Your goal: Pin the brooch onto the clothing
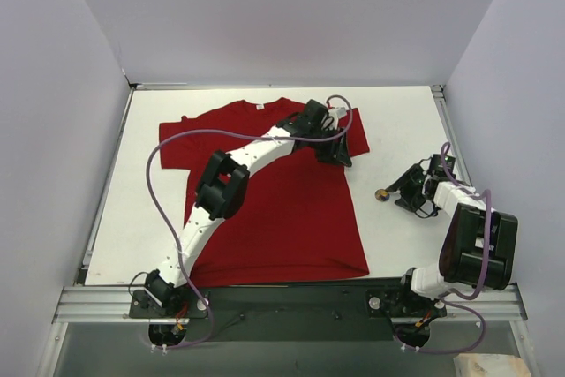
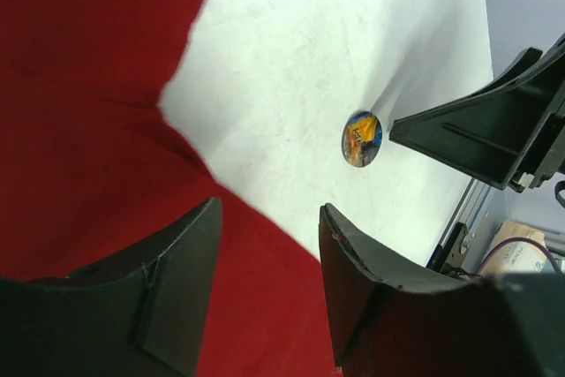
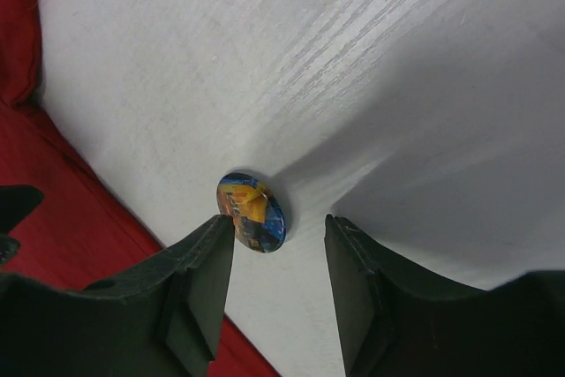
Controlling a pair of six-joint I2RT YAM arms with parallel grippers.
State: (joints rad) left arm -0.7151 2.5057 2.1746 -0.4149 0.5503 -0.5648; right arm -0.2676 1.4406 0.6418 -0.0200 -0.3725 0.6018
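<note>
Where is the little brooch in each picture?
Top external: the brooch lies right of middle, on the white table, just right of the shirt.
Left wrist: the brooch is right of middle, on the table beyond the shirt's edge.
Right wrist: the brooch is near the middle, with the shirt at lower left.
Shared landmark: the red shirt.

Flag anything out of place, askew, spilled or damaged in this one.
Only the brooch: it sits on the bare table right of the T-shirt, not on the cloth, just ahead of the right gripper, whose jaws stand open. The T-shirt is spread out; no damage or spill shows.
</note>
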